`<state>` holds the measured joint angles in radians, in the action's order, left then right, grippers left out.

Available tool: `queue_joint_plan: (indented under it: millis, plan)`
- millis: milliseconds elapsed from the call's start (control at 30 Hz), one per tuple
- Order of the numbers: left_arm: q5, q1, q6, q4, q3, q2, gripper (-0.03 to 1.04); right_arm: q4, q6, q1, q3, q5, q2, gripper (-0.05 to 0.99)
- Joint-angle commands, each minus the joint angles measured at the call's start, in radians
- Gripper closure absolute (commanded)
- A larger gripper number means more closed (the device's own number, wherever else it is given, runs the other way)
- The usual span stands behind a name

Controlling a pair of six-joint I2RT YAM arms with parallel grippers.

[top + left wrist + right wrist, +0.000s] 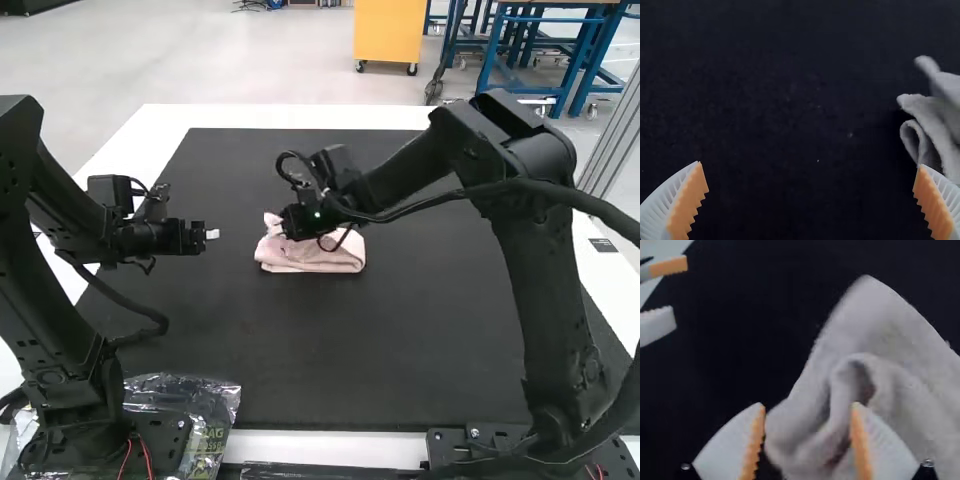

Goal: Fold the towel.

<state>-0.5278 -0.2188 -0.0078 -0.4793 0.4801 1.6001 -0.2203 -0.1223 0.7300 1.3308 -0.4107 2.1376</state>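
The pink towel (310,256) lies as a small folded bundle, bunched on top, near the middle of the black mat. My right gripper (272,230) is over its left part. In the right wrist view the towel (905,370) shows a raised corner and a curled fold, and my right gripper (807,407) stands open, with cloth between and below its fingers. My left gripper (212,234) is left of the towel, apart from it. Open and holding nothing, the left gripper (810,165) has layered edges of the towel (935,120) beyond one finger in its wrist view.
The black mat (330,350) covers most of the white table (270,117). A clear plastic bag (195,400) lies by the left arm's base. The right arm reaches across the mat's right half. In the right wrist view, the left gripper's fingers (669,266) show farther off.
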Motion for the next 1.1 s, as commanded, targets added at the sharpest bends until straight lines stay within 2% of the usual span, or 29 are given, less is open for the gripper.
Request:
queue_joint_plan:
  millis: [0,33,100,167,200,233,267,300,333,400,533,700,1067]
  plan:
    - [-0.008,-0.010,0.009,-0.007,-0.005,-0.022,0.04,0.025,-0.059,0.019,0.084,-0.046,-0.033,0.29]
    - [0.000,-0.013,0.008,-0.007,-0.006,-0.023,0.04,0.050,-0.056,0.019,0.102,-0.046,-0.041,0.19]
    - [0.000,-0.019,0.005,-0.005,-0.006,-0.023,0.04,0.084,-0.046,0.019,0.127,-0.045,-0.061,0.11]
    - [0.000,-0.025,0.002,-0.005,-0.006,-0.023,0.04,0.099,-0.017,0.012,0.128,-0.045,-0.099,0.11]
    - [0.000,-0.028,0.002,-0.007,-0.008,-0.023,0.04,0.096,-0.011,0.009,0.123,-0.043,-0.125,0.16]
    - [-0.001,-0.030,0.000,-0.007,-0.006,-0.023,0.04,0.091,0.007,0.006,0.114,-0.050,-0.150,0.33]
    - [-0.001,-0.030,0.000,-0.008,-0.008,-0.023,0.04,0.090,0.026,0.002,0.097,-0.063,-0.174,0.57]
    - [-0.001,-0.028,0.000,-0.008,-0.008,-0.025,0.04,0.065,0.033,-0.006,0.074,-0.063,-0.197,0.88]
    - [-0.001,-0.028,0.000,-0.008,-0.006,-0.025,0.04,0.016,0.023,-0.017,0.047,-0.057,-0.214,0.95]
    - [-0.001,-0.025,0.000,-0.005,-0.006,-0.025,0.04,-0.040,0.009,-0.030,-0.005,-0.056,-0.222,0.96]
    - [-0.003,-0.024,-0.003,-0.005,-0.006,-0.026,0.04,-0.056,0.032,-0.049,-0.099,-0.054,-0.222,0.96]
    - [-0.006,-0.021,-0.008,-0.008,-0.006,-0.028,0.04,-0.195,0.023,-0.072,-0.208,-0.050,-0.217,0.96]
    - [-0.008,-0.022,-0.006,-0.005,-0.009,-0.031,0.04,-0.297,0.030,-0.129,-0.252,-0.048,-0.142,0.96]
